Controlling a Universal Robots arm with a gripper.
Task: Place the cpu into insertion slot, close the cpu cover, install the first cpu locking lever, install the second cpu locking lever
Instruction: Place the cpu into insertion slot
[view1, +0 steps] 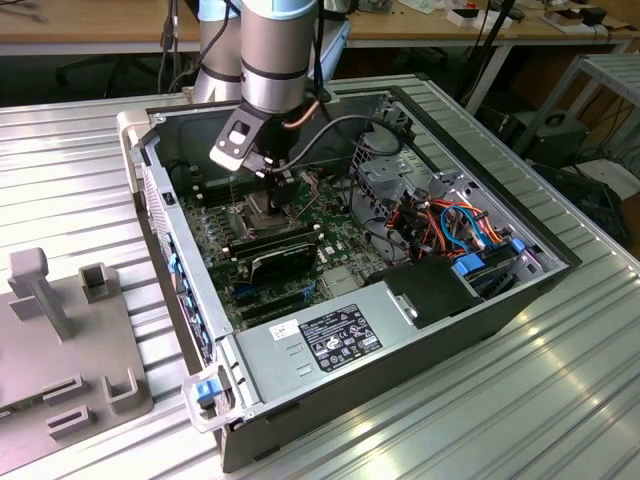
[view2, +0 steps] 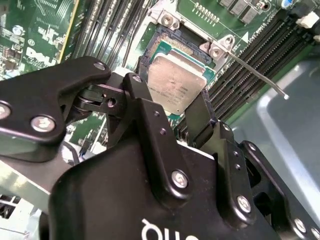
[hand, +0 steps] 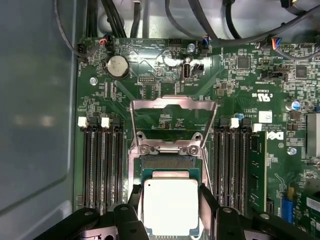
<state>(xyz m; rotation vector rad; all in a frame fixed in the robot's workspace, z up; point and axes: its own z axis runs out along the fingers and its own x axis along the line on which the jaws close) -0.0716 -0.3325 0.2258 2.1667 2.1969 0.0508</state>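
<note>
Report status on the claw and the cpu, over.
Copy: claw shut on cpu, over insertion slot. Hinged cpu cover open, swung back off the slot. Nothing in the way.

One cpu (hand: 170, 205), one cpu cover (hand: 172, 104), one insertion slot (hand: 167, 162), one coin battery (hand: 117, 65), two memory-slot banks (hand: 102, 165).

A robotics lab: an open computer case (view1: 420, 380) on a ribbed aluminium table (view1: 520, 400), wooden workbenches (view1: 90, 25) behind.

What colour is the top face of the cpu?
Silvery-grey metal, with a thin green border; the cpu shows best in the first wrist view.
</note>
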